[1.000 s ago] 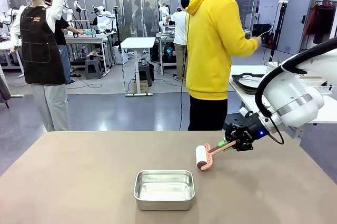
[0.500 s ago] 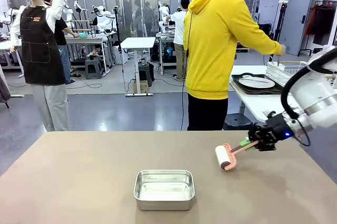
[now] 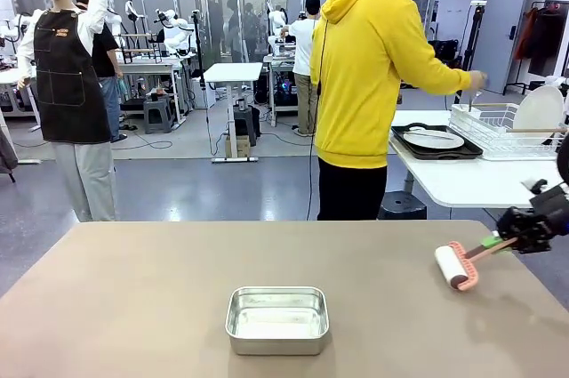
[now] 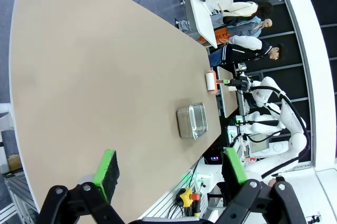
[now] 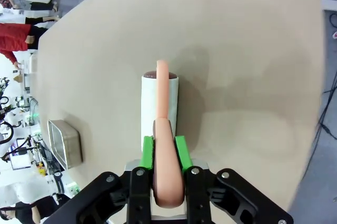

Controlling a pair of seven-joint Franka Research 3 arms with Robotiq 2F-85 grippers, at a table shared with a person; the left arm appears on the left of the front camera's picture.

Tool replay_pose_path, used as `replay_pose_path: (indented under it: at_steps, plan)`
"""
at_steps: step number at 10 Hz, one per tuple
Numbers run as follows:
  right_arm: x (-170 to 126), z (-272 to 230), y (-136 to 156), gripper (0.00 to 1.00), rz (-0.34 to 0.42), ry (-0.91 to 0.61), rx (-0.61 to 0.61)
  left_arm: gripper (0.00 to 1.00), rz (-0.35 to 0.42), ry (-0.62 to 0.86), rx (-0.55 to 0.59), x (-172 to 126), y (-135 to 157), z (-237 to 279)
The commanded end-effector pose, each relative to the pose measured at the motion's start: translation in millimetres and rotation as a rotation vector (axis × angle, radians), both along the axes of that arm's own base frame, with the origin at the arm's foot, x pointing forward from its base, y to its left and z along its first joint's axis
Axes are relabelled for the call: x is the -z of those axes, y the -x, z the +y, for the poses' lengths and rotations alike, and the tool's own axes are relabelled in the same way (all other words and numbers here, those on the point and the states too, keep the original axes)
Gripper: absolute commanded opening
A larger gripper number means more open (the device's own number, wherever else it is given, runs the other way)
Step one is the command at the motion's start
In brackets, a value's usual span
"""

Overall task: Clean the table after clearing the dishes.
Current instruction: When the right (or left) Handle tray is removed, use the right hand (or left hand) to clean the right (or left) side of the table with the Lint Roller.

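The taupe table [image 3: 133, 307] spreads across the front view. My right gripper [image 3: 496, 242] is shut on the pink handle of a lint roller [image 3: 455, 266], whose white drum rests on the tabletop near the right edge. In the right wrist view the roller [image 5: 159, 105] points straight away from the gripper [image 5: 167, 153] over the table [image 5: 237, 50]. The left gripper [image 4: 168, 168] hangs open above the table [image 4: 79, 76], holding nothing. A white plate on a dark tray [image 3: 433, 139] sits on the white side table.
A rectangular steel pan [image 3: 277, 318] stands near the table's front middle, also seen as the pan [image 4: 192, 121] and pan [image 5: 66, 142]. A person in a yellow hoodie [image 3: 369, 76] reaches toward a wire rack [image 3: 493, 124] holding a plate [image 3: 540, 109].
My right gripper has dragged the roller to the right across the tabletop, from near the middle to the right edge. The person's arm has stretched toward the rack.
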State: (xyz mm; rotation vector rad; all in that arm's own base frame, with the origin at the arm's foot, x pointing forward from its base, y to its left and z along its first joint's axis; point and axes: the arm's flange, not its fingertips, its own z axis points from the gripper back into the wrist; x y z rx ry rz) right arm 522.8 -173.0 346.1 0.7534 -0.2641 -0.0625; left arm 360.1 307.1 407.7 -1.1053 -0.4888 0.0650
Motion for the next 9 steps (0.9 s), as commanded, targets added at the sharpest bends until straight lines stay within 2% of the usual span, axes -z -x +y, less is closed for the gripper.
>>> replay_pose_path:
  at_steps: [1, 5, 7, 9]
  plan:
    - [1.4, -23.2, -1.9, 0.21, -0.033, 0.031, -0.029, 1.00, -0.020, 0.013, 0.004, -0.7, 3.4, 0.7]
    - [-27.9, -79.8, 5.4, 0.21, -0.050, 0.036, 0.021, 1.00, -0.020, 0.013, 0.004, -0.7, 3.4, 0.7]
    - [-48.5, -69.2, 16.4, 0.21, -0.066, 0.004, -0.054, 1.00, -0.020, 0.013, 0.004, -0.7, 3.4, 0.7]
    - [-75.9, -67.1, 39.5, 0.21, -0.097, -0.029, -0.105, 1.00, -0.020, 0.013, 0.004, -0.7, 3.4, 0.7]
